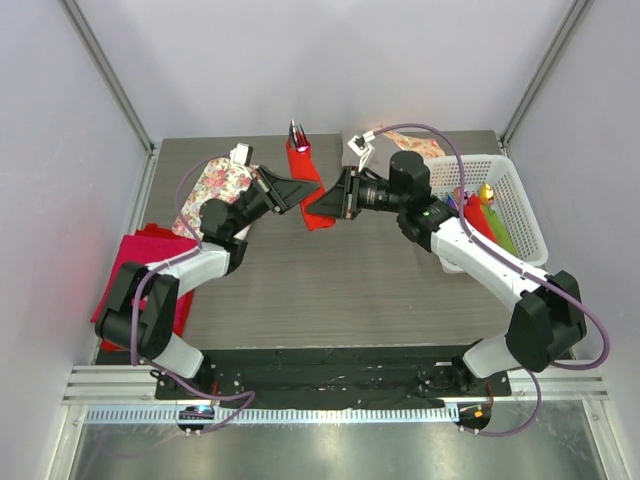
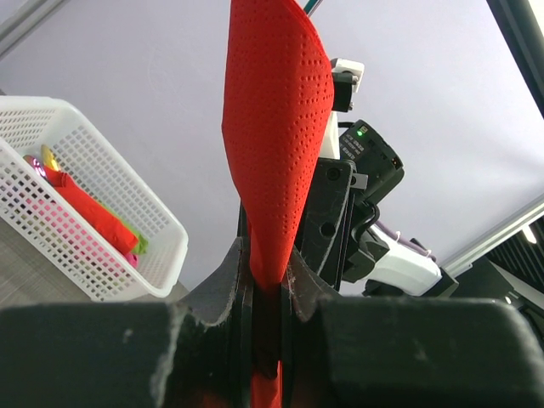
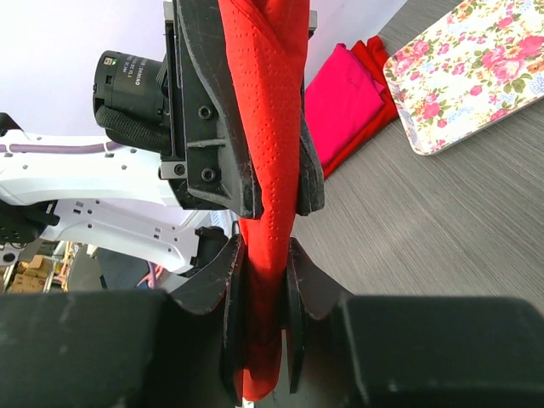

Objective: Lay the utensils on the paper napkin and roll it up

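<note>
Pinching thin bright red paper napkin (image 1: 305, 170) near desk's (image 1: 350, 285) far edge, left gripper (image 2: 265, 285) and right gripper (image 3: 262, 268) both closed on it; I judge rolling finished.

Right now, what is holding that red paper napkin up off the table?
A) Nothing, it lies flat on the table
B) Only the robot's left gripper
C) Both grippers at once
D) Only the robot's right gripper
C: each wrist view shows its own fingers closed on it, the left gripper and the right gripper both pinching the paper napkin.
</note>
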Controlling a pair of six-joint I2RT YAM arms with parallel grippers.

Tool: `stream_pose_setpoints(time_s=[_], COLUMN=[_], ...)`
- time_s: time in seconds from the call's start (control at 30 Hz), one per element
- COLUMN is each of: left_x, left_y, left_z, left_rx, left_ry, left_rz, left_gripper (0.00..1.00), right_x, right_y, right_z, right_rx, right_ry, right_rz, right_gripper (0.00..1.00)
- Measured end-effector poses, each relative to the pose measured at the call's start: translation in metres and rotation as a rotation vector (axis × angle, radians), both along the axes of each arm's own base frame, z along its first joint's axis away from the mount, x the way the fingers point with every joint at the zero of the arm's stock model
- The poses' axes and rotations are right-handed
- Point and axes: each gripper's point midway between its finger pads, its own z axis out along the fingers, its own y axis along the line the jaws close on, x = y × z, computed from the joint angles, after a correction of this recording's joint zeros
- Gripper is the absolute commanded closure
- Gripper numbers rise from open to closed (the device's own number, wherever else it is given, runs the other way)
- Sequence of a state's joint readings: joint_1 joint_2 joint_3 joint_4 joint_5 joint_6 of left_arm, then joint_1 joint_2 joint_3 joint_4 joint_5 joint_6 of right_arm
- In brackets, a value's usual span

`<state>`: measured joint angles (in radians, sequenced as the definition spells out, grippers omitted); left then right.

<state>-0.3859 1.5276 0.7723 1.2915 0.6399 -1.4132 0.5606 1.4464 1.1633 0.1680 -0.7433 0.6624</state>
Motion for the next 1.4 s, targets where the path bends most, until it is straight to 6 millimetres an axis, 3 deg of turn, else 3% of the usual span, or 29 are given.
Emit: stream_pose_setpoints(time_s=[0.1, 0.13, 0.27, 0.33, 0.43, 0.63, 0.8, 0.93, 1.1, 1.2, 1.4], left_x=[0.001, 0.002, 0.006, 0.008, 0.010, 0.014, 0.010, 0.007, 0.006, 0.006, 0.004], left_y=[0.000, -0.001, -0.002, -0.002, -0.001, 0.002, 0.003, 0.004, 0.004, 0.004, 0.004], left_z=[-0.002, -0.002, -0.004, -0.005, -0.005, -0.007, -0.002, 0.001, 0.001, 0.001, -0.002], left_rx=[0.001, 0.001, 0.001, -0.002, -0.003, 0.011, 0.028, 0.036, 0.035, 0.032, 0.020], left_ry=[0.004, 0.006, 0.010, 0.018, 0.018, -0.002, -0.053, -0.082, -0.081, -0.074, -0.033], left_rz=[-0.001, 0.000, 0.003, 0.008, 0.016, 0.040, 0.047, 0.047, 0.043, 0.040, 0.025], left_gripper=[0.80, 0.67, 0.38, 0.27, 0.25, 0.23, 0.23, 0.23, 0.22, 0.22, 0.22], right_x=[0.001, 0.002, 0.008, 0.012, 0.027, 0.066, 0.105, 0.121, 0.118, 0.107, 0.088], right_y=[0.000, -0.001, -0.006, -0.011, -0.029, -0.086, -0.159, -0.233, -0.305, -0.330, -0.355], right_z=[-0.001, -0.001, -0.007, -0.011, -0.018, -0.026, -0.056, -0.105, -0.152, -0.164, -0.175], right_rx=[-0.002, -0.004, -0.025, -0.041, -0.070, -0.183, -0.312, -0.439, -0.592, -0.652, -0.733], right_ry=[-0.002, -0.003, -0.005, 0.004, 0.016, 0.005, 0.059, 0.200, 0.379, 0.448, 0.510], right_rz=[-0.006, -0.009, -0.035, -0.048, -0.095, -0.228, -0.393, -0.544, -0.686, -0.734, -0.794], right_gripper=[0.99, 0.99, 0.99, 0.99, 0.99, 0.99, 0.99, 0.99, 0.99, 0.99, 0.99])
